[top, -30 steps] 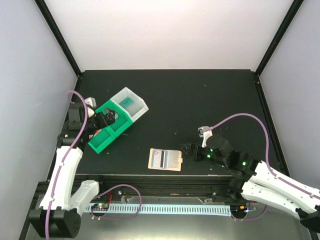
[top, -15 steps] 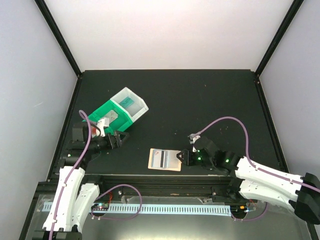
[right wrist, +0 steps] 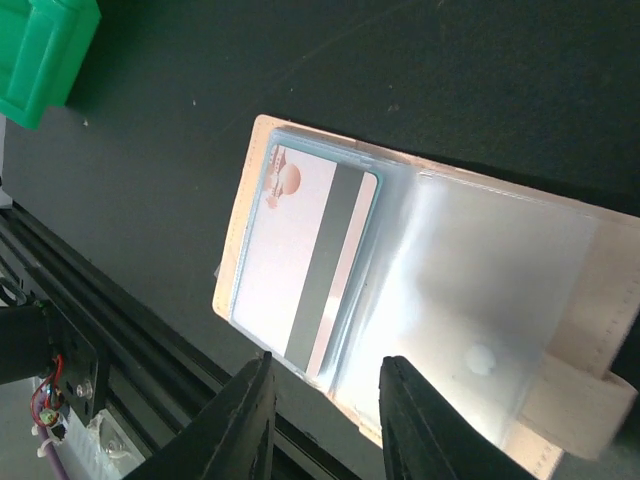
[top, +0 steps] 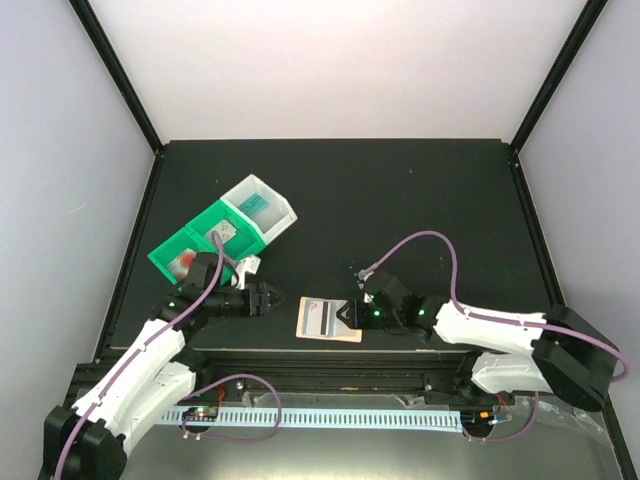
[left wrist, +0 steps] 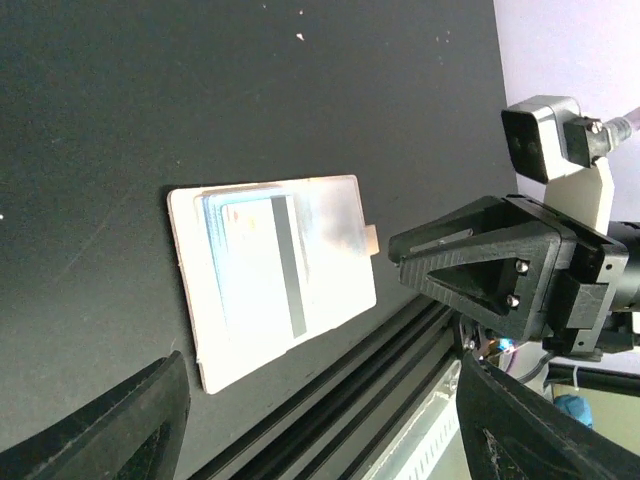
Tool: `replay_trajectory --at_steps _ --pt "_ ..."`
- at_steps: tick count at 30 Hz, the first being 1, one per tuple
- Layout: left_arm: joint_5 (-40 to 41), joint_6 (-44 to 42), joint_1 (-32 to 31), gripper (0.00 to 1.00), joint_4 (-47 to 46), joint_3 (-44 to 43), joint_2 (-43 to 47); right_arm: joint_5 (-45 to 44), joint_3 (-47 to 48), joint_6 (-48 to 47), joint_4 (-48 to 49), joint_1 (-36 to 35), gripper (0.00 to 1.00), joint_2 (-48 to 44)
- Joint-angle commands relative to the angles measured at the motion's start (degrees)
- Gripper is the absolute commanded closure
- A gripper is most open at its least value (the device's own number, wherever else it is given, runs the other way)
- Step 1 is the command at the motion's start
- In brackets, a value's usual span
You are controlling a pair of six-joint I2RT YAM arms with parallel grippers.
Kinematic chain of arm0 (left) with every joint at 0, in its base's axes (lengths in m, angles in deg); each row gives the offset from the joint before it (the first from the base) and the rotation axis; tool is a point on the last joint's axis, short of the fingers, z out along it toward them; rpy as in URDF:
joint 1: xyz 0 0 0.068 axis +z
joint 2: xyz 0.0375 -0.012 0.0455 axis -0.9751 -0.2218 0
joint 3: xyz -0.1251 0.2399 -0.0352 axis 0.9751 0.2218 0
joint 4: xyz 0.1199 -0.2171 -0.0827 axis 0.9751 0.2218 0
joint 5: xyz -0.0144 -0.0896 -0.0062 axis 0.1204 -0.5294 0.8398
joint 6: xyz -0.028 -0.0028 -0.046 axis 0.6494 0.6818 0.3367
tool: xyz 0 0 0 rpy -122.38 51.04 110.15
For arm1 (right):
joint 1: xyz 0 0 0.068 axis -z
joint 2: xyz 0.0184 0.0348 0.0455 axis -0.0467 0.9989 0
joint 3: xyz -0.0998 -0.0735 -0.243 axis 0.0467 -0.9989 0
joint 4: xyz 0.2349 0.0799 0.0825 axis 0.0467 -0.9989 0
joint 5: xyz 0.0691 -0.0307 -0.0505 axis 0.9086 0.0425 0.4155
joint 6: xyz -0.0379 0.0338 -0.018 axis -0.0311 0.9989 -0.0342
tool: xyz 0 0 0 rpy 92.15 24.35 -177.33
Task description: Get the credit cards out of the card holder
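L gripper (top: 264, 298), jaws spread, has left bins (top: 165, 258) for card holder (top: 325, 320); R gripper (top: 347, 316), only part open, reached its edge.

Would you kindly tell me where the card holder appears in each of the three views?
Top external: the card holder lies low in the picture, just left of centre.
Left wrist: the card holder lies centre-left, open.
Right wrist: the card holder fills the centre and right.
Shared landmark: the pale card with a dark stripe, tucked in one panel, shows in all three.

The card holder (right wrist: 480, 290) looks glossy (table (top: 400, 200) matt black).
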Motion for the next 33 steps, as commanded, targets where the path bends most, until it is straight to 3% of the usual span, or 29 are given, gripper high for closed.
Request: replay_trajectory --at_steps 1,10,17,33 --pt "-0.5 3.5 -1.8 0.26 -10.7 3.5 -2.0 2.1 1.9 0.8 7.4 -0.5 0.71 4.5" --pt "-2.8 4.1 -3.8 0.33 -20.8 8.0 -9.4 5.3 3.7 2.6 14.5 -1.6 0.78 14.7" --pt "-3.0 9.9 -6.2 0.38 -30.3 11.6 -11.0 2.5 4.3 2.2 12.9 -2.1 0.82 16.6" --pt "-0.9 16.3 -9.4 0.37 -35.1 16.2 -9.4 1.6 4.1 1.5 15.2 -3.3 0.81 20.2"
